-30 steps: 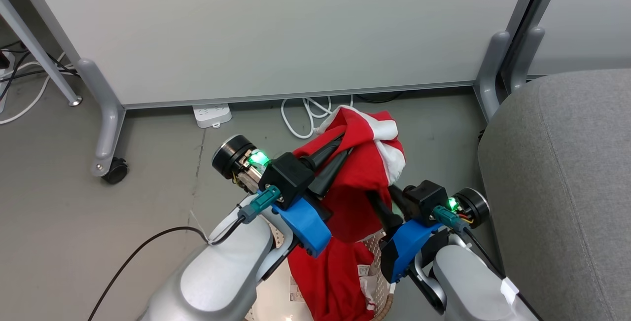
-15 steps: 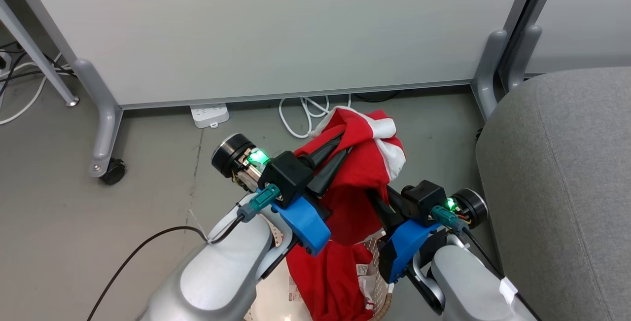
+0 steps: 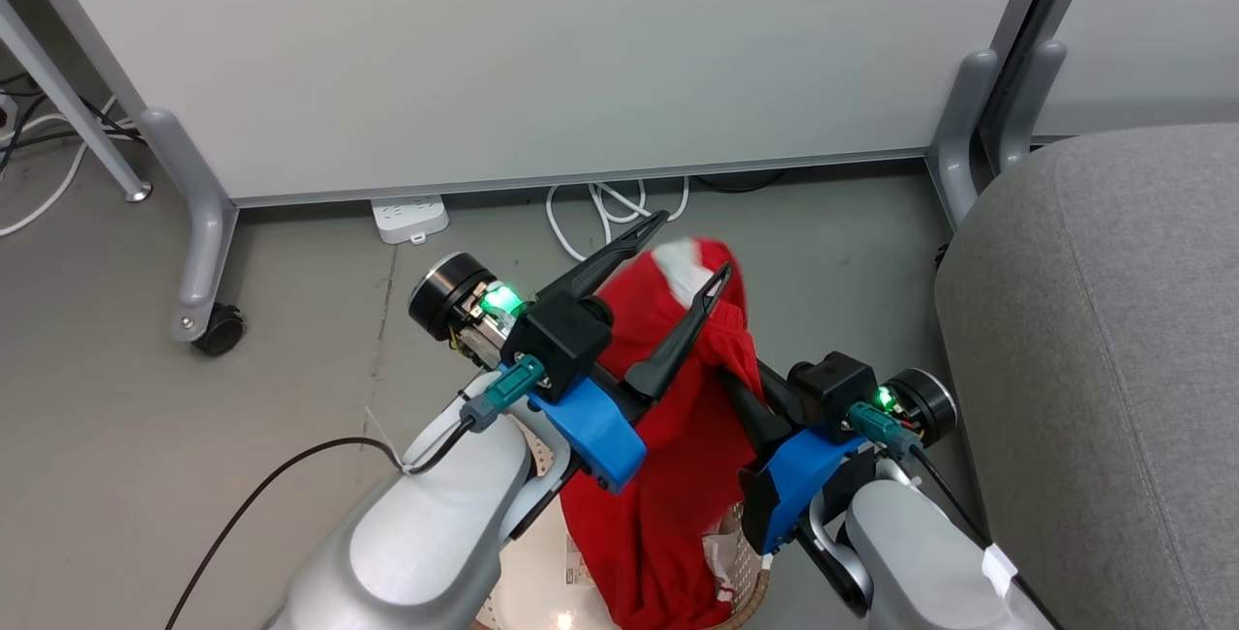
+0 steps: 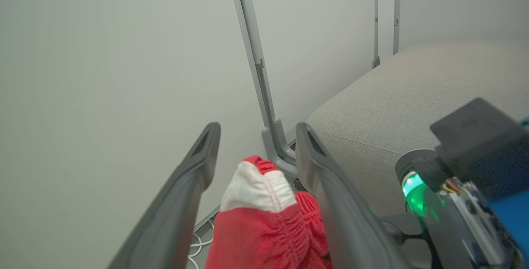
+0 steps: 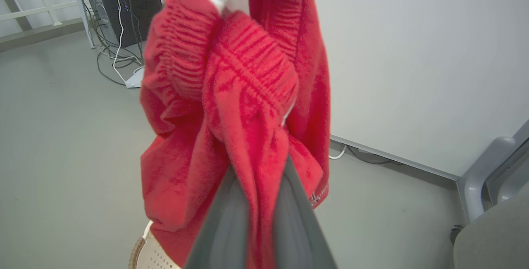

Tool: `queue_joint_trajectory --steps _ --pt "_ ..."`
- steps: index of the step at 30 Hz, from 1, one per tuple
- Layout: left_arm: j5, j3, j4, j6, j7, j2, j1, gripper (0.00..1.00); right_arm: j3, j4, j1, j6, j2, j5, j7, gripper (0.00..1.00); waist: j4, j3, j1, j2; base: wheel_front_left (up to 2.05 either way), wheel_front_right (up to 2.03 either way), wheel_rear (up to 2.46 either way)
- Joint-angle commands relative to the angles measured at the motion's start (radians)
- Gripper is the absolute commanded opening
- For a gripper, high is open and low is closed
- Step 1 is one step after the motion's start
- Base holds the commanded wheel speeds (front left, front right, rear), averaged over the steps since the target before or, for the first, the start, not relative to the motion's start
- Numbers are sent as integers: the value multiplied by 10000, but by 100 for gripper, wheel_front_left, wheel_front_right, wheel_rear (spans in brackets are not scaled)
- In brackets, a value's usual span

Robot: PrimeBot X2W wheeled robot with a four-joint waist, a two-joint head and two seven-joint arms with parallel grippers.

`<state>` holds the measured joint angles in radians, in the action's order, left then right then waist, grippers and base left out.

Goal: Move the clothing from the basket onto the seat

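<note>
Sprung wide since half a second ago: fingers of the left tool [image 3: 693,245], then pinched on the bunched top of the clothing [image 3: 678,456], now splayed either side of it, with the white cuff [image 3: 682,262] slumped lower between them. Seat [image 3: 1094,369] next, filling the right of the frame, broad and bare, well apart from the load and evidently the drop zone. Clothing at centre frame, hoisted high and draped long, lower end trailing down into the basket [image 3: 743,538] at the bottom edge, so not yet clear of it; probably lifted this high to drag the tail over the rim before swinging right. Basket itself largely covered by the red clothing between both pale forearms [image 3: 436,533], with its pale inside, perforated wall and brown rim showing at bottom centre. Left tool released, spread very wide, gripping nothing; in the left wrist view, red fabric and white cuff bulging up between the fingers, contact with either one impossible to tell. Right tool [image 3: 740,393], right of centre, clenched on a fold of the clothing, with fabric squeezed between both fingers in the right wrist view, and bearing the whole weight alone by the look of it.
</note>
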<state>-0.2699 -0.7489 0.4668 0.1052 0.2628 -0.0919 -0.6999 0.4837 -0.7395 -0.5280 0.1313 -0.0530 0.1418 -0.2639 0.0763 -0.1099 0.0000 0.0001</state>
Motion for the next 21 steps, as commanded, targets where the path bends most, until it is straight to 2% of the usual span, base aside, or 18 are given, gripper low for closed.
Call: queue_joint_trajectory --steps 1,12,21 --pt "54 78 -35 -14 30 -65 -75 100 -8 64 15 -10 45 23 -10 0 -14 -28 0 -1 0 0 0" --pt "218 211 -4 -11 30 -105 -88 100 -338 254 -4 -10 23 81 -11 0 -363 -299 0 -1 0 0 0" --pt "280 221 49 20 30 -189 -155 100 -972 820 60 -10 -169 132 -11 0 -1220 -819 0 -1 0 0 0"
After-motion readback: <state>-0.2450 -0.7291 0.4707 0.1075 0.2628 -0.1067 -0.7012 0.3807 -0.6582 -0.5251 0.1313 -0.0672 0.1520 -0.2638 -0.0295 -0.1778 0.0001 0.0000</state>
